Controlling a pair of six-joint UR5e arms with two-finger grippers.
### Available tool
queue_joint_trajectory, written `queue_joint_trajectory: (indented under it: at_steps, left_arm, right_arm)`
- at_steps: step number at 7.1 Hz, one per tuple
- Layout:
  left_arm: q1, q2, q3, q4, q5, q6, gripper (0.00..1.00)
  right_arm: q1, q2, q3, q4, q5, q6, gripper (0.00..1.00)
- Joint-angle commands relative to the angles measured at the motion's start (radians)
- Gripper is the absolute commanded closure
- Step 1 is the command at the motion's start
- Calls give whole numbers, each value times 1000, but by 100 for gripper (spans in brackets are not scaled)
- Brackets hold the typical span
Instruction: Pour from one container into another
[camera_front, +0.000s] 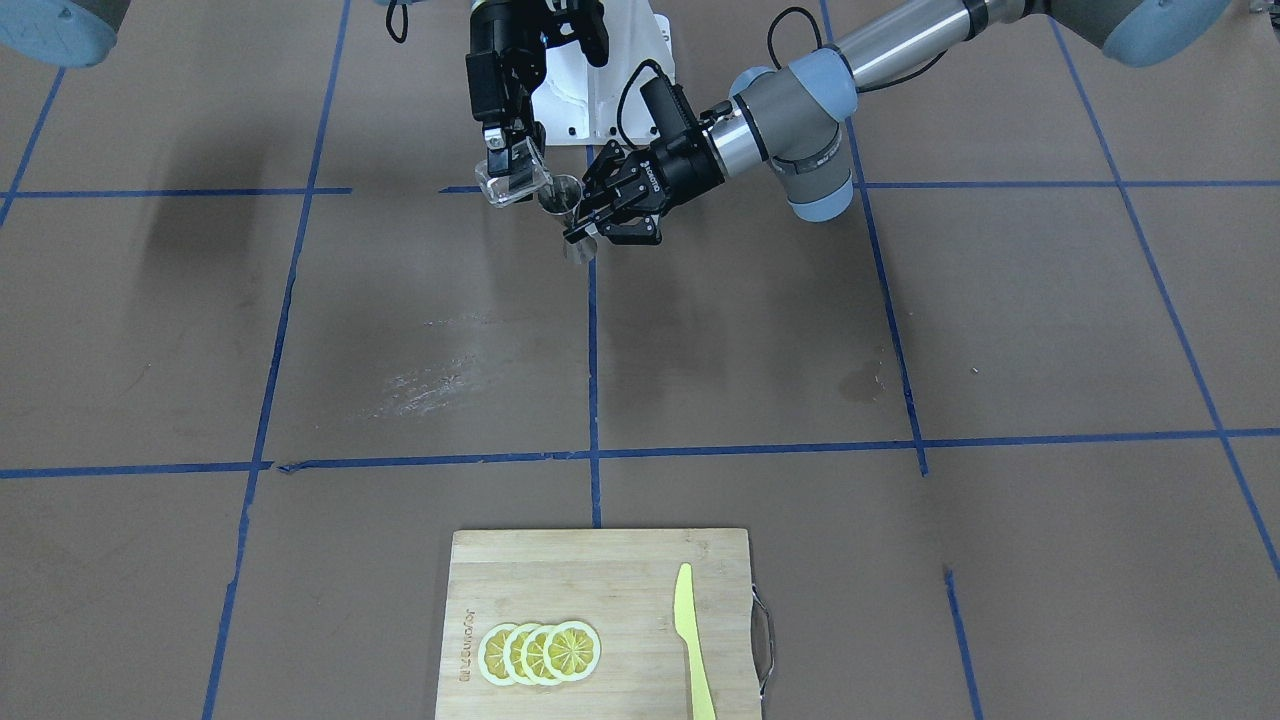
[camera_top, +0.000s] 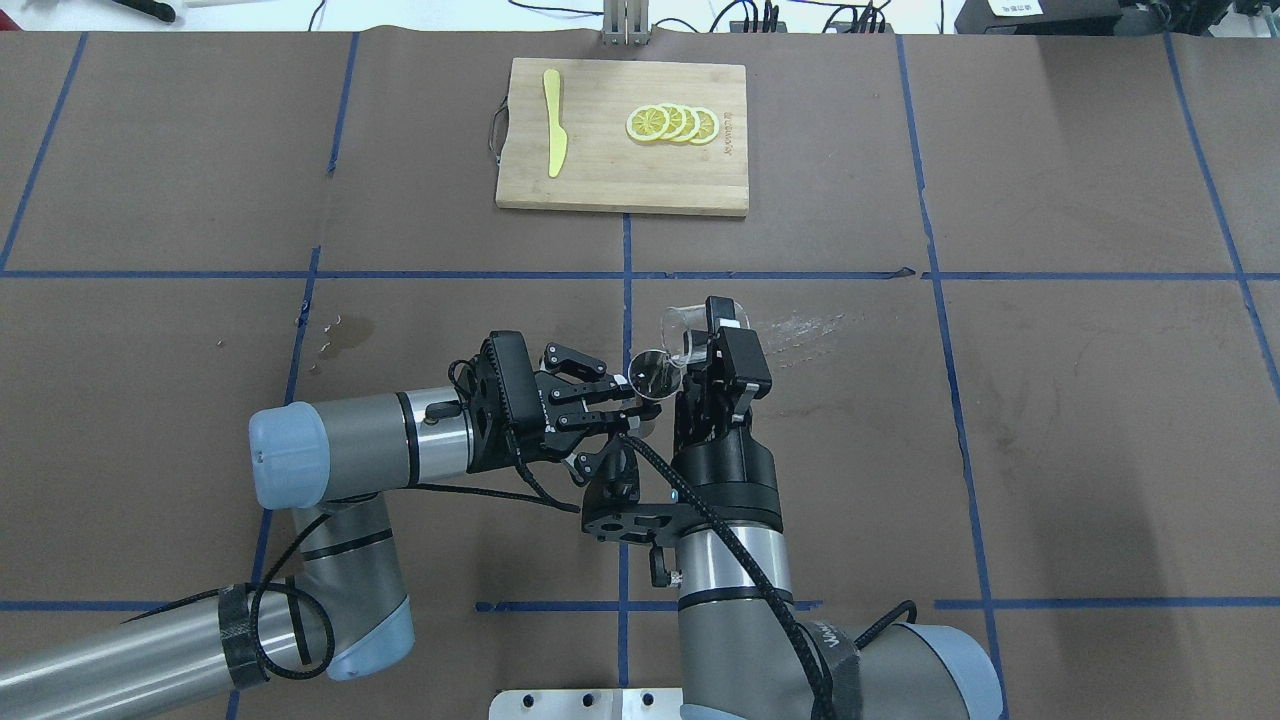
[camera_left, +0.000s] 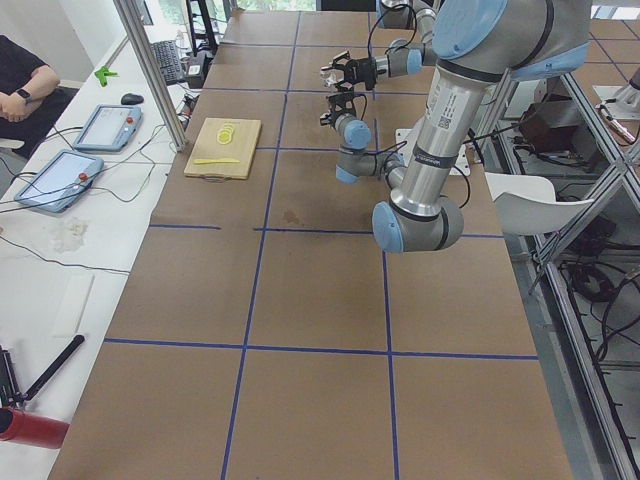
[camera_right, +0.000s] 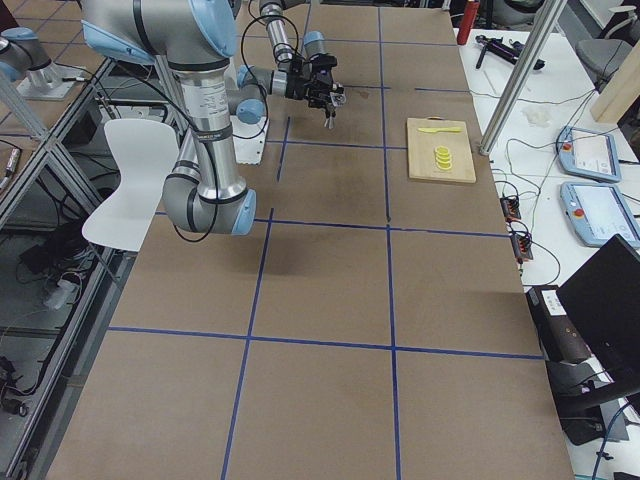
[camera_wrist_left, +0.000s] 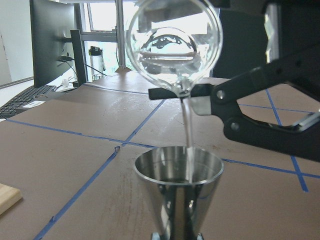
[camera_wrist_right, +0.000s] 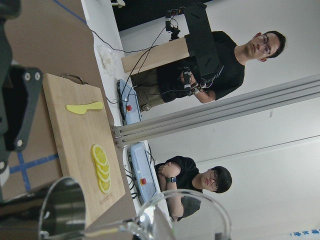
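A clear glass beaker (camera_wrist_left: 172, 42) hangs tilted, spout down, and a thin stream of clear liquid (camera_wrist_left: 188, 135) falls from it into a steel cone-shaped measuring cup (camera_wrist_left: 178, 195) just below. My right gripper (camera_top: 706, 347) is shut on the beaker (camera_top: 686, 332) and holds it above the table. From the side my left gripper (camera_top: 628, 396) is shut on the measuring cup (camera_top: 655, 372), which stands upright in the air. In the front-facing view the beaker (camera_front: 513, 182) and cup (camera_front: 572, 215) meet near the table's middle, close to the robot's base.
A wooden cutting board (camera_top: 620, 170) lies at the far edge, carrying lemon slices (camera_top: 672, 124) and a yellow knife (camera_top: 553, 135). Wet marks (camera_top: 800, 328) show on the brown table cover. Two people (camera_wrist_right: 220, 65) are beyond the table's far side.
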Motion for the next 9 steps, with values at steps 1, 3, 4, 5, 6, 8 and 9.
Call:
queue_joint_trajectory:
  at_steps: [1, 3, 4, 5, 6, 8, 9]
  left_arm:
    - [0, 0, 0, 0, 0, 0, 100]
    - [2, 0, 0, 0, 0, 0, 100]
    - [2, 0, 0, 0, 2, 0, 100]
    - [2, 0, 0, 0, 0, 0, 100]
    - [3, 2, 0, 0, 2, 0, 100]
    - [3, 2, 0, 0, 2, 0, 100]
    - [3, 2, 0, 0, 2, 0, 100]
  right_arm:
    - [0, 5, -2, 0, -3, -21, 100]
    - [0, 6, -2, 0, -8, -64, 100]
    - [0, 5, -3, 0, -12, -66, 100]
    - [0, 5, -3, 0, -14, -70, 100]
    - [0, 5, -3, 0, -16, -70, 100]
    - [0, 6, -3, 0, -14, -70, 100]
    - [0, 9, -3, 2, -14, -70, 100]
